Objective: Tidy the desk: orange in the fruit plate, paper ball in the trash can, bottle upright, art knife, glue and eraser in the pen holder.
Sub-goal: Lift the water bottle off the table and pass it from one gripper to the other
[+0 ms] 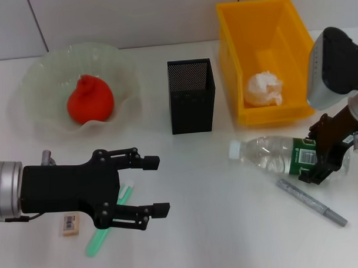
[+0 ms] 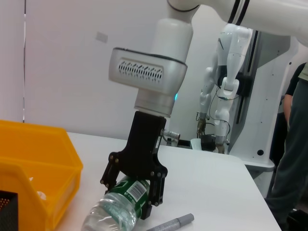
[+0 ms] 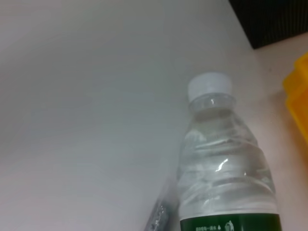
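Here the right gripper [image 1: 322, 159] stood at the right edge of the surface [image 1: 217, 227], its jaws open around the green-labelled end of the water bottle [image 1: 268, 154], which lay on its side with its white cap [image 1: 235, 149] pointing left. Just near of the bottle lay a grey pen-shaped art knife [image 1: 312, 202], slanting toward the near right and apart from the bottle.

The left gripper [image 1: 154, 186] hovered at the near left with its jaws spread open and empty. Beneath it lay a green tube [image 1: 99, 238], partly hidden by the fingers [image 1: 146, 163], and just left of that an eraser [image 1: 70, 225].

Open room lay in the middle of the surface, between the two grippers.

Along the far side, the fruit plate [image 1: 36, 86] on the left held the orange [image 1: 90, 100]. The black mesh pen holder [image 1: 191, 96] stood in the middle; what it held could not be told. The yellow bin [image 1: 235, 61] on the right held the paper ball [image 1: 265, 88].
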